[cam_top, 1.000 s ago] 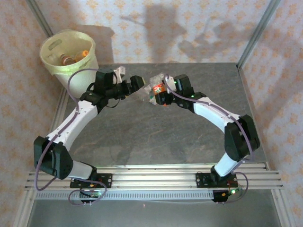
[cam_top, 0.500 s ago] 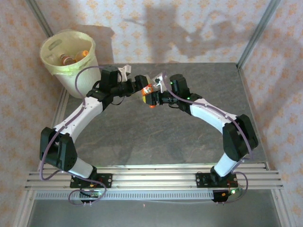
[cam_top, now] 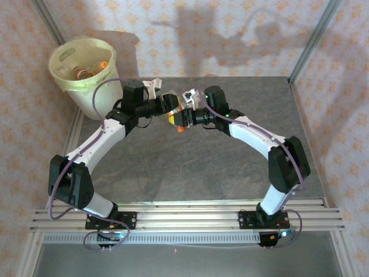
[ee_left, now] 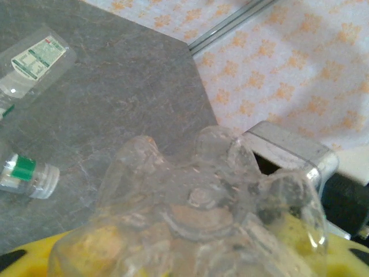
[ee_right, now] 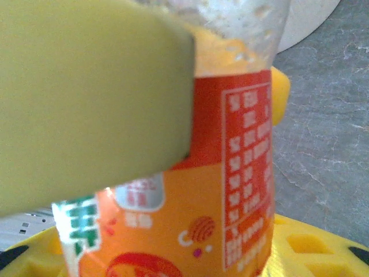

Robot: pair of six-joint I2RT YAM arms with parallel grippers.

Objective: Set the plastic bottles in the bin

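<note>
A clear plastic bottle point(cam_top: 178, 113) with an orange and red label hangs above the middle of the table between both grippers. My right gripper point(cam_top: 186, 116) is shut on it, and in the right wrist view the label point(ee_right: 225, 190) sits between its yellow fingers point(ee_right: 323, 248). My left gripper point(cam_top: 171, 107) is open, with the bottle's clear base point(ee_left: 196, 213) deep between its jaws. The cream bin point(cam_top: 56, 74) stands at the far left corner with several bottles point(cam_top: 86, 70) inside.
In the left wrist view two loose bottles lie on the grey table: one with a green cap point(ee_left: 26, 170) and one with a green label point(ee_left: 37, 55). Metal frame posts point(cam_top: 314, 40) rise at the table's far corners against the patterned wall.
The right gripper has carried the bottle left and up. The left gripper has swung right to meet it, and the bottle's base now sits between its jaws.
</note>
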